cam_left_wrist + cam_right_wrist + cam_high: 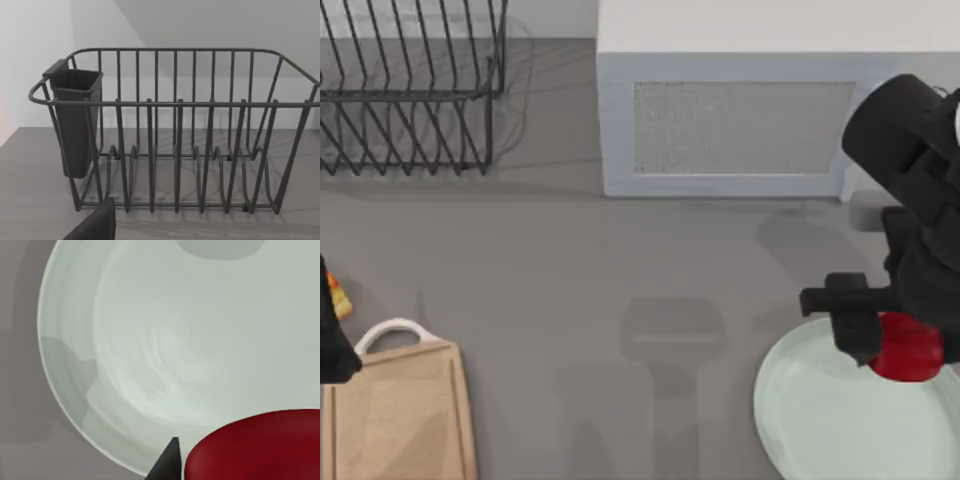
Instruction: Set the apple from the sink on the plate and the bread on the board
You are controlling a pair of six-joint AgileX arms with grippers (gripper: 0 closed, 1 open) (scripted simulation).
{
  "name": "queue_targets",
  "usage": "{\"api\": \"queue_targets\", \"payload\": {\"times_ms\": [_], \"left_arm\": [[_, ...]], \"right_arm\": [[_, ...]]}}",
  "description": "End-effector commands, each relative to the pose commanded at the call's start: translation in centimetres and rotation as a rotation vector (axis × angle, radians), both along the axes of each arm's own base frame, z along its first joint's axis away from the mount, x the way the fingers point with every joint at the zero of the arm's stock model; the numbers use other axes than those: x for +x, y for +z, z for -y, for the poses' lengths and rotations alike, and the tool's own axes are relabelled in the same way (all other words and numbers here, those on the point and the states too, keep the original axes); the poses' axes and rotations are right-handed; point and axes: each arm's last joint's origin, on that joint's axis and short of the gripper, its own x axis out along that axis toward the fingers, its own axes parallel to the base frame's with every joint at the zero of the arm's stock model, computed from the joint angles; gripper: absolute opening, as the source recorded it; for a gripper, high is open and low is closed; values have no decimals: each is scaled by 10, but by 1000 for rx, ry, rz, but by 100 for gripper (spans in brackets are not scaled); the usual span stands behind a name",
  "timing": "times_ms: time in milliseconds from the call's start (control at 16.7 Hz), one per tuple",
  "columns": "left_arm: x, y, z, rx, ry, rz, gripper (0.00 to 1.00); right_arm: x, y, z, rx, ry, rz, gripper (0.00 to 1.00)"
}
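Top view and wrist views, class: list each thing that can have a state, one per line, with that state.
apple: held by right gripper, above the plate
plate: bare, upright
board: lying flat, nothing on it
bread: by left gripper, near board
dish rack: upright, no dishes

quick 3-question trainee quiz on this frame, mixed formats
1. True or false: the apple is over the plate.
2. Which end effector holds the apple: A) left B) right
3. Fill in: the wire rack is at the table's top-____ corner in the top view.

Key: 1 true. 2 B. 3 left. Bonus: the board is bare; bread shows at the left edge by the left arm.
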Motion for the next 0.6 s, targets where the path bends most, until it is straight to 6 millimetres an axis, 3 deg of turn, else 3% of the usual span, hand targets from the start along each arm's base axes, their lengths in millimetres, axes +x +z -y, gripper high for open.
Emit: {"api": "queue_targets", "payload": {"times_ms": [600], "left_arm": [[0,0,0,0,0,0,100]], "right_arm": [[0,0,0,0,0,0,98]]}}
